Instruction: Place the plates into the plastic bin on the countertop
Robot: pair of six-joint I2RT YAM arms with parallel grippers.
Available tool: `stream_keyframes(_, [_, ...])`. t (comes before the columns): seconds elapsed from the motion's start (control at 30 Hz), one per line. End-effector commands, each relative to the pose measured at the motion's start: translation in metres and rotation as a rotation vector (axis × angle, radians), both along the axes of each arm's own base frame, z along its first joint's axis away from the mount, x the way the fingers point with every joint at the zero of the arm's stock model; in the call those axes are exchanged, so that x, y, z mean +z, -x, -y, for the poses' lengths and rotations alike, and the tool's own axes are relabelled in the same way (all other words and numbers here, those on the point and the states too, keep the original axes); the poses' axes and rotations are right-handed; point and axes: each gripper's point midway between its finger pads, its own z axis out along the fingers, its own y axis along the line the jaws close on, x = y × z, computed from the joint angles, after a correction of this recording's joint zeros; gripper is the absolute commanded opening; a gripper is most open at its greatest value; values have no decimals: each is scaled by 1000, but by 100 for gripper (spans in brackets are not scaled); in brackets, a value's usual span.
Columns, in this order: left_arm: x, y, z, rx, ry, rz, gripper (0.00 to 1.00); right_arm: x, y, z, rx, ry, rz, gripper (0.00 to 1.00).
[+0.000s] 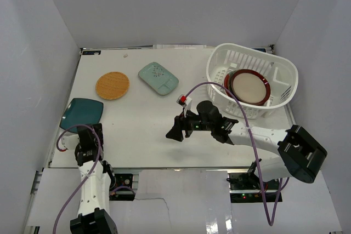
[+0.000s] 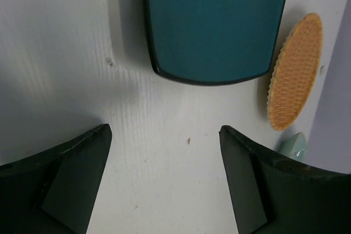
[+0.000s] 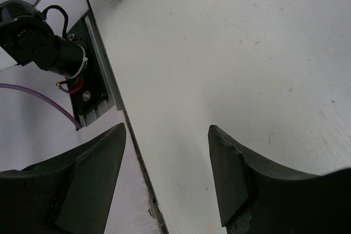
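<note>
The white slotted plastic bin [image 1: 248, 54] stands at the back right of the countertop [image 1: 142, 130]. A red-rimmed cream plate [image 1: 249, 87] lies on top inside it; what is under it is hidden. The orange woven-look plate [image 1: 112, 85], the mint plate [image 1: 158, 78] and the dark teal plate [image 1: 82, 112] lie on the left half. My left gripper [image 1: 89, 131] is open and empty just short of the teal plate [image 2: 214, 26]; its wrist view [image 2: 164, 152] also shows the orange plate [image 2: 296, 72]. My right gripper [image 1: 175, 132] is open and empty over the middle of the counter [image 3: 167, 157].
White walls close in the counter on three sides. The counter's front edge [image 3: 118, 108] and the left arm's base [image 3: 38, 42] show in the right wrist view. A purple cable [image 1: 219, 89] arcs from the right arm past the bin's front.
</note>
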Motion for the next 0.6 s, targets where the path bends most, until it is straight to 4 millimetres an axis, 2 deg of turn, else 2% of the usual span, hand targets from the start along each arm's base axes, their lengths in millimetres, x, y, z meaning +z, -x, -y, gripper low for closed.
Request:
stream_keyframes(0.0, [-20, 0, -3, 45, 53, 24, 91, 8, 2, -5, 30, -44, 16, 68])
stream_keyframes(0.07, [-34, 7, -8, 80, 67, 8, 91, 7, 1, -4, 24, -41, 20, 68])
stream_keyframes(0.13, [-39, 1, -11, 95, 103, 65, 91, 5, -1, -4, 19, -36, 18, 68])
stream_keyframes(0.17, [-50, 5, -9, 106, 126, 66, 90, 2, 0, -4, 25, -32, 11, 68])
stream_keyframes(0.23, [-52, 0, -9, 111, 159, 120, 87, 2, 1, -5, 31, -34, 6, 68])
stream_keyframes(0.27, [-59, 3, -6, 105, 172, 119, 84, -1, 3, -6, 38, -32, -4, 68])
stream_keyframes(0.4, [-58, -5, -6, 87, 173, 165, 73, -2, 2, -7, 38, -31, -7, 68])
stream_keyframes(0.43, [-61, -4, -5, 82, 178, 152, 68, -3, 2, -7, 38, -28, -9, 68])
stream_keyframes(0.47, [-60, -5, -6, 81, 172, 156, 59, -5, 2, -7, 39, -25, -14, 68])
stream_keyframes(0.57, [-58, -8, -8, 75, 157, 168, 49, -6, 3, -8, 45, -25, -20, 68])
